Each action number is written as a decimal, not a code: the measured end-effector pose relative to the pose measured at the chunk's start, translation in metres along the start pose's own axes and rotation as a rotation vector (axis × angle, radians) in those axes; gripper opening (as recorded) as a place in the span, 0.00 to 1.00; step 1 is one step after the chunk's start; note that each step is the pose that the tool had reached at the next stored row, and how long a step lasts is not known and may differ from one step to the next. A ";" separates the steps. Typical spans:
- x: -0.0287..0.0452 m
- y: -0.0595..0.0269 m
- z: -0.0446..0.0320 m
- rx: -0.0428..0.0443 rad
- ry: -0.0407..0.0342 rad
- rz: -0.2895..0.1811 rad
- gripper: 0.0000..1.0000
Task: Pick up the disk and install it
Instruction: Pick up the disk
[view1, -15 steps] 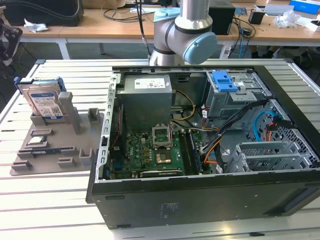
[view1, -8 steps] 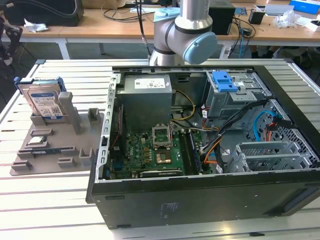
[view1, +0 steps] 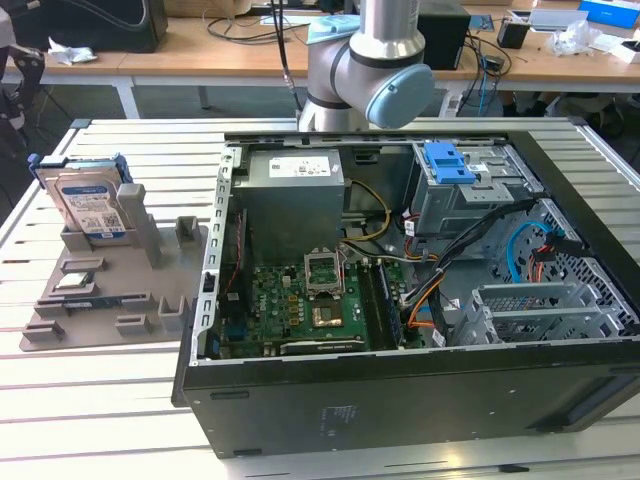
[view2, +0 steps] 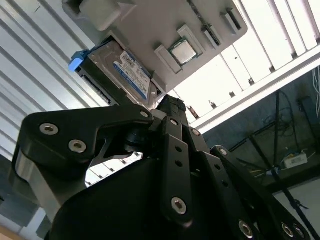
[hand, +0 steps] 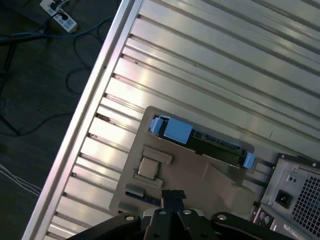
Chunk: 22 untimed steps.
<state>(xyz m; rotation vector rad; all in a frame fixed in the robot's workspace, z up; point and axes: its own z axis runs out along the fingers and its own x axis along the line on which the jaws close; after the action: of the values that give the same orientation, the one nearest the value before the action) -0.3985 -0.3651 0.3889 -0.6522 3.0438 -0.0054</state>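
Slatted table (view1: 100, 420) bears grey tray (view1: 185, 278), computer case (view1: 400, 400).

Bright even room light, strong glare on the slatted table (hand: 150, 75), shadow inside the computer case (view1: 400, 400)

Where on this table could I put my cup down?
The slatted table is bare between the grey holder tray and its near edge, at the exterior view's left, and behind the tray. Crowded: the tray, with the disk standing in it, and the open computer case, full of boards and cables.
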 end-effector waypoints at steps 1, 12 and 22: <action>0.0000 0.0000 0.0000 -0.0003 -0.0001 -0.013 0.11; 0.0000 0.0000 0.0000 -0.0051 -0.0018 -0.188 0.11; 0.0000 0.0000 0.0000 -0.0103 -0.0035 -0.377 0.11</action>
<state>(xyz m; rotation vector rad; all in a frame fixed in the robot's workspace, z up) -0.3985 -0.3651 0.3889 -1.2118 2.8672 0.0030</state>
